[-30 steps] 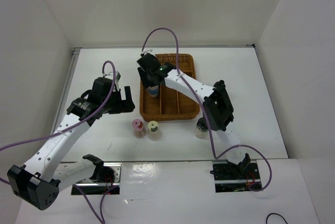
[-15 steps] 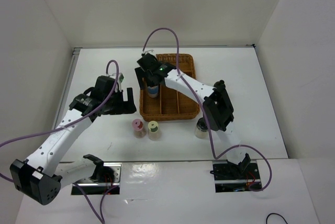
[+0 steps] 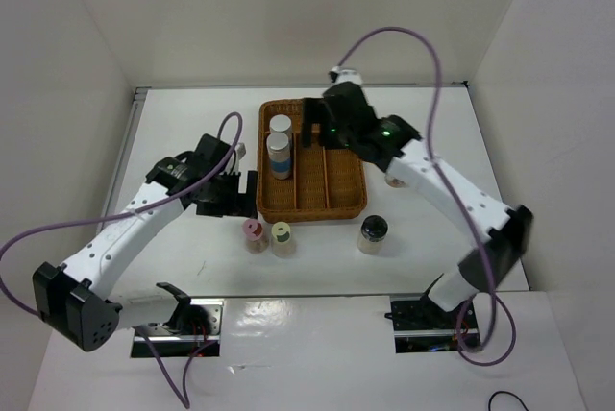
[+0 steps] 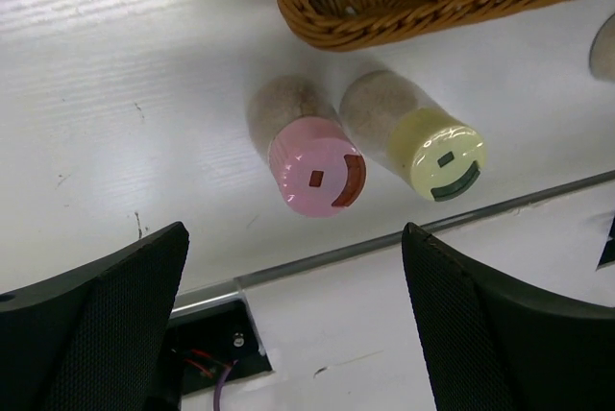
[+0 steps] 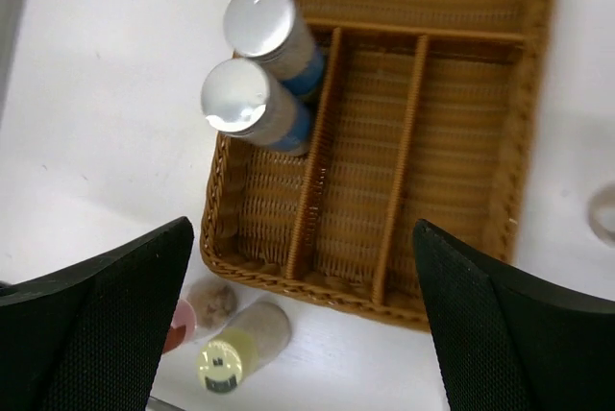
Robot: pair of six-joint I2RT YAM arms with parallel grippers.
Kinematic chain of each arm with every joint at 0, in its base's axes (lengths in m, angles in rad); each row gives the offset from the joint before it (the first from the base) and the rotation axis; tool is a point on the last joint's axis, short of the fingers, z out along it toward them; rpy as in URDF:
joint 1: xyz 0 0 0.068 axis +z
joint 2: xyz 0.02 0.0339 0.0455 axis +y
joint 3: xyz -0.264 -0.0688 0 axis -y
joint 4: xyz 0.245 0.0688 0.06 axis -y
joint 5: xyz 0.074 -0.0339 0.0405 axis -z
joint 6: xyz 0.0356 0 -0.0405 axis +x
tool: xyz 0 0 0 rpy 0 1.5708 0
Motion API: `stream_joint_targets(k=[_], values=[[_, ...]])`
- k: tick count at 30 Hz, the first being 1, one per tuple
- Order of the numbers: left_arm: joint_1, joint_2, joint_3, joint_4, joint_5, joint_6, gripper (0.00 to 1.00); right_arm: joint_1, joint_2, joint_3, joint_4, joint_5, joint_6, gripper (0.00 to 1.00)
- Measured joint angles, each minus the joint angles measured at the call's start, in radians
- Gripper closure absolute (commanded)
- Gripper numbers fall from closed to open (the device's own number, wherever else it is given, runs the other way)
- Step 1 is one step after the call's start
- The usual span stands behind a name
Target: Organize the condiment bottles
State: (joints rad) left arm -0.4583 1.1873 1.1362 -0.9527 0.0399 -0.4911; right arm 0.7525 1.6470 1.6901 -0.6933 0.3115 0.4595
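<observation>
- The left pincer (image 4: 292, 230) is wide open and holds nothing; in its wrist view only the two dark finger ends show, cut off by the lower edge
- Beyond those fingers, the pink-capped bottle (image 4: 316, 178) and the yellow-green-capped bottle (image 4: 446, 157) stand on the table (image 3: 183, 132), just beside each other and in front of the wicker tray (image 3: 357, 202); whether they touch, I cannot tell
- The right pincer (image 5: 303, 227) is also wide open and empty, above the tray
- The far white bottle (image 5: 259, 20) and the near white bottle (image 5: 235, 96) stand upright in the left compartment
- One black-topped bottle (image 3: 373, 230) stands on the table near the tray's right front corner, apart from it
- A pale round thing (image 5: 603, 214) right of the tray is cut off by the frame and half hidden under the right arm; I cannot tell what it is
</observation>
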Motion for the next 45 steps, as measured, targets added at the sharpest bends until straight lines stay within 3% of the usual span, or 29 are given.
stream_joint_targets(k=[6, 13, 35, 45], values=[[-0.053, 0.051, 0.000, -0.010, -0.005, -0.005, 0.03, -0.114, -0.312, -0.251, 0.047, -0.027, 0.047, 0.01], [-0.117, 0.140, 0.000, -0.004, -0.042, -0.014, 0.03, -0.109, -0.327, -0.423, 0.039, -0.039, 0.077, 0.01], [-0.138, 0.233, -0.004, 0.031, -0.122, -0.068, 0.08, -0.208, -0.549, -0.562, 0.026, -0.051, 0.094, 0.01], [-0.168, 0.278, -0.013, 0.035, -0.143, -0.093, 0.20, -0.249, -0.600, -0.587, 0.019, -0.074, 0.094, 0.01]])
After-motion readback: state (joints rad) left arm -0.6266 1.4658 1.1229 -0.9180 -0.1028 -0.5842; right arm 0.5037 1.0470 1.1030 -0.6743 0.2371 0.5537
